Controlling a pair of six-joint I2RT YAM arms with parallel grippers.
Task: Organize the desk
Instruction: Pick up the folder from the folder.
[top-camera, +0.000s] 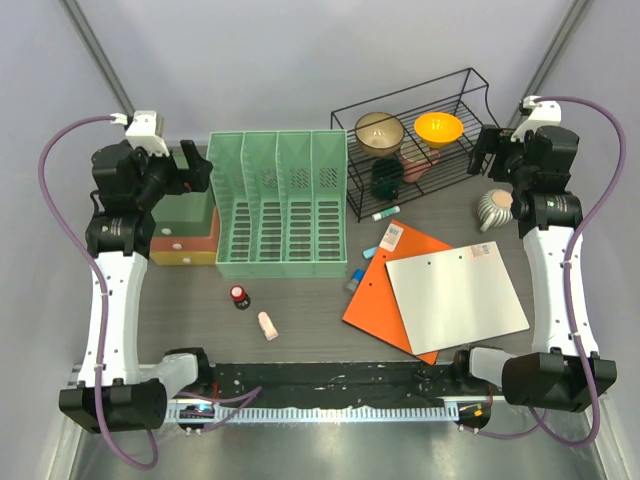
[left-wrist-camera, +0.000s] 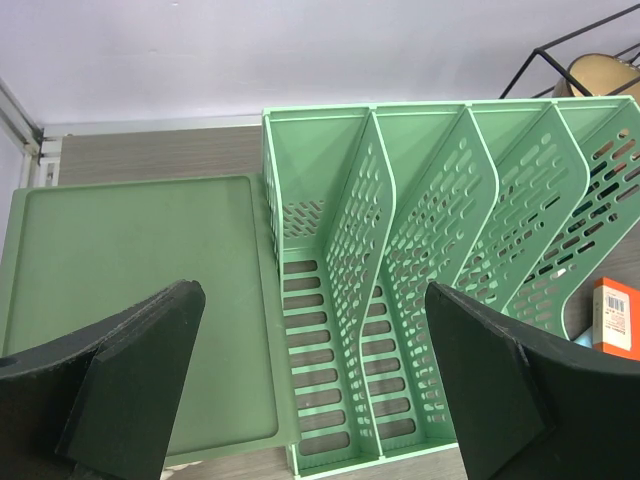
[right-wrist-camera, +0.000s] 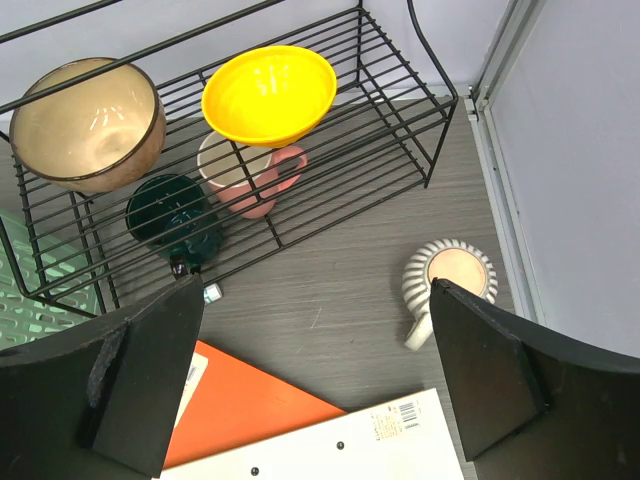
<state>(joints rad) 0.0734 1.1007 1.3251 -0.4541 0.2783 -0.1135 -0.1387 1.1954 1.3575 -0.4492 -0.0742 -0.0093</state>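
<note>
Right end effector (top-camera: 487, 152), wide and empty, hovered over the tabletop's (top-camera: 310, 335) far right. Striped mug (top-camera: 495, 205) lay just near of it. Left end effector (top-camera: 195, 167), also wide, hung far-left by the green file rack (top-camera: 280, 205).

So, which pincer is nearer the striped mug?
Right. The right pincer hangs close behind the striped mug; the left pincer is across the desk by the green rack.

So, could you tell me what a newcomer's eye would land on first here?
The mint-green file rack stands at the back of the desk, left of centre. Right of it, a black wire rack carries a bright yellow bowl. In front, an orange folder lies flat with a white sheet overlapping it.
</note>
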